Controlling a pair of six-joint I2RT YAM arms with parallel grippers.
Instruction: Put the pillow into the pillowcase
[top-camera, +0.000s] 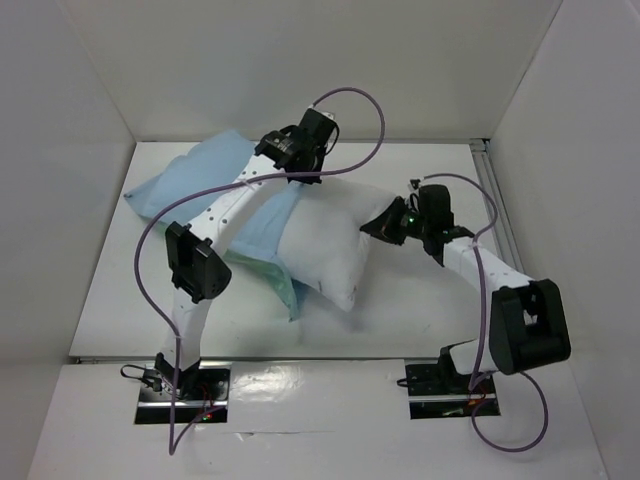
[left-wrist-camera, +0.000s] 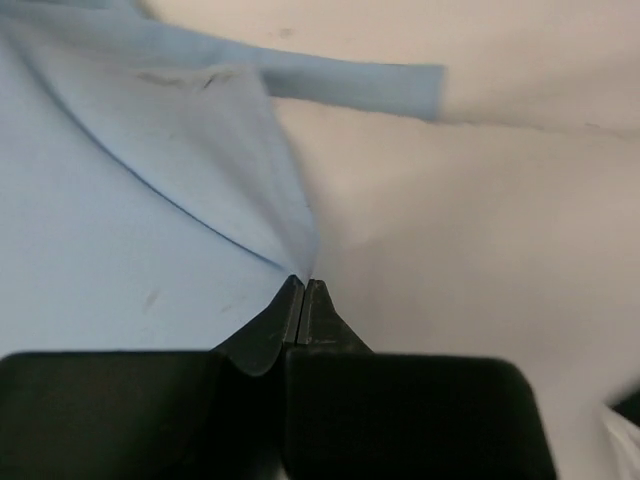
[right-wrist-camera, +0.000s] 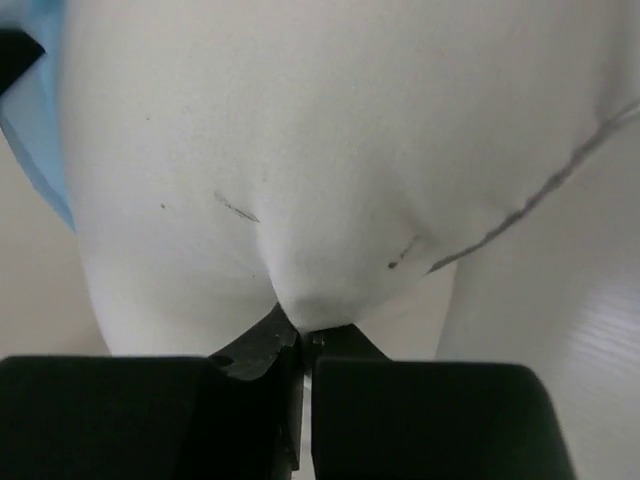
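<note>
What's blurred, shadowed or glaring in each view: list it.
Top external: sharp, glare on the glossy near ledge. Left wrist: left gripper dark, soft-edged; pillowcase slightly blurred. Right wrist: pillow evenly lit, right gripper in shadow.

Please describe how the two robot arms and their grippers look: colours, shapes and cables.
The left arm and right arm have white tube links with black joint housings. A thin purple cable loops along each. The left gripper and right gripper are black with wedge-shaped tips.

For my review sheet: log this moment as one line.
phase: both grasps made | left fingers: shut on pillowcase | right fingers: shut on pillow | pillow: mostly uncovered
</note>
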